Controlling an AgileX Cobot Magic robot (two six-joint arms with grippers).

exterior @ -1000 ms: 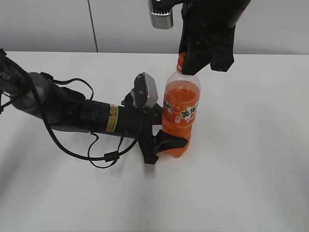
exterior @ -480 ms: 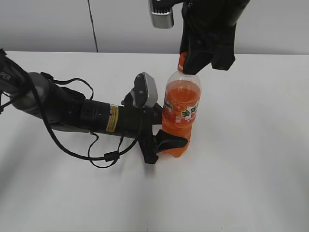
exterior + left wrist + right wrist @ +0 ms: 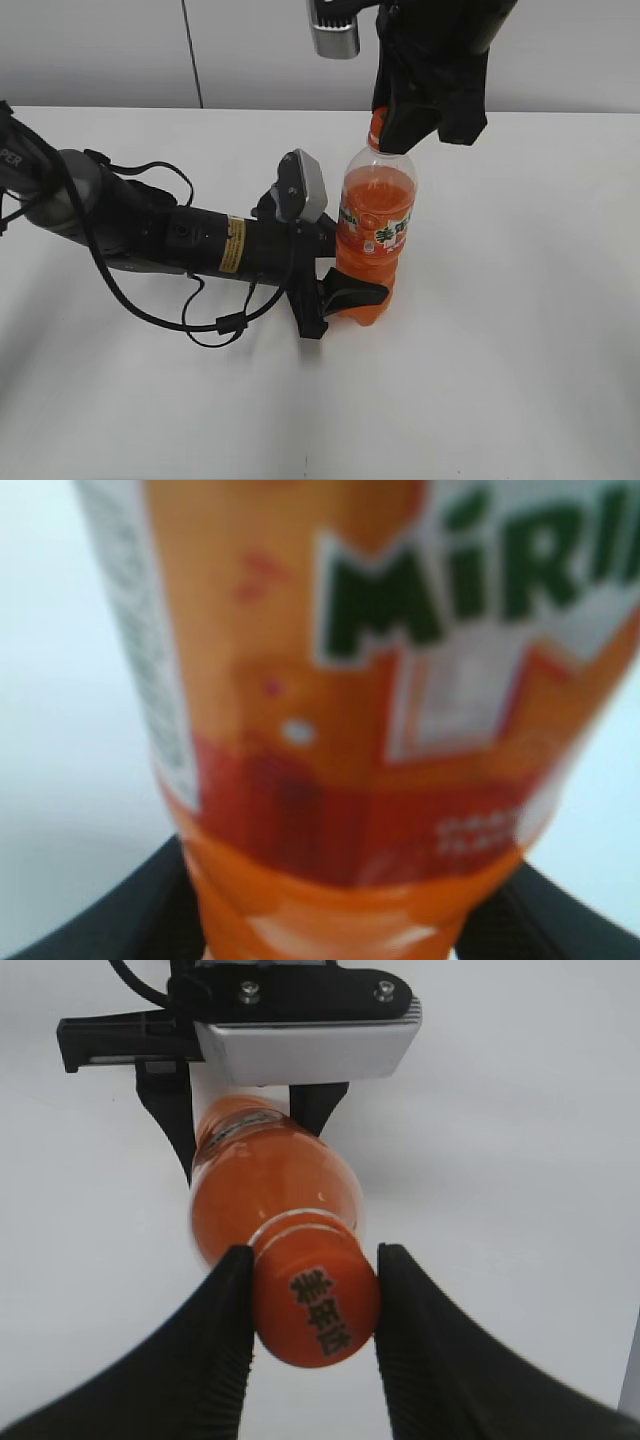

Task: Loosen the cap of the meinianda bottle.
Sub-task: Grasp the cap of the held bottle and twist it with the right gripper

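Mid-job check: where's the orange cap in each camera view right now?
Exterior view: the cap is upper centre, mostly hidden by the right tool.
Left wrist view: not in it; only the bottle's label shows.
Right wrist view: lower centre, between the tool's fingers.
Shared landmark: the meinianda bottle.

From where I stand, the right gripper covers most of the cap — only an orange sliver shows left of it, and the arm above runs off the top edge. In the left wrist view the meinianda bottle is blurred and cut off top and bottom — the small print beside its label stays unreadable.
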